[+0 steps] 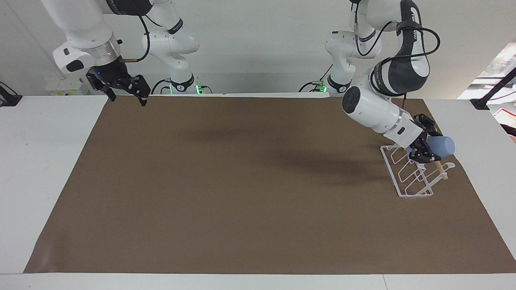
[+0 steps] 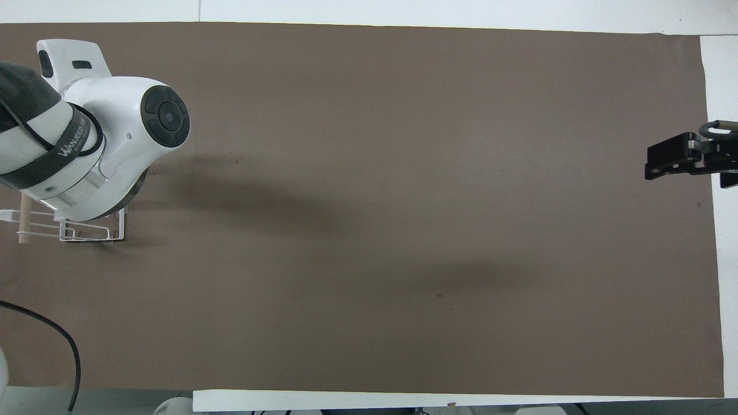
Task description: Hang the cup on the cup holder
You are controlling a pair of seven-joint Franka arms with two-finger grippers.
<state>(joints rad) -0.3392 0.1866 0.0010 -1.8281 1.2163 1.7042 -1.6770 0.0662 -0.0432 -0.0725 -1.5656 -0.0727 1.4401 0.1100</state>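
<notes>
In the facing view my left gripper (image 1: 429,148) is shut on the light-blue cup (image 1: 442,146). The cup lies on its side, closed end toward the left arm's end of the table. It is over the top of the white wire cup holder (image 1: 403,179), just above the wooden dowel (image 1: 440,169). I cannot tell whether the cup touches a prong. In the overhead view the left arm (image 2: 115,132) hides the cup and gripper; only part of the cup holder (image 2: 86,233) shows. My right gripper (image 1: 126,98) is open and empty, raised over the mat's corner at the right arm's end; it also shows in the overhead view (image 2: 680,161).
A brown mat (image 1: 242,193) covers most of the white table (image 1: 40,169). A black cable (image 2: 57,334) on the left arm hangs above the robots' edge at the left arm's end.
</notes>
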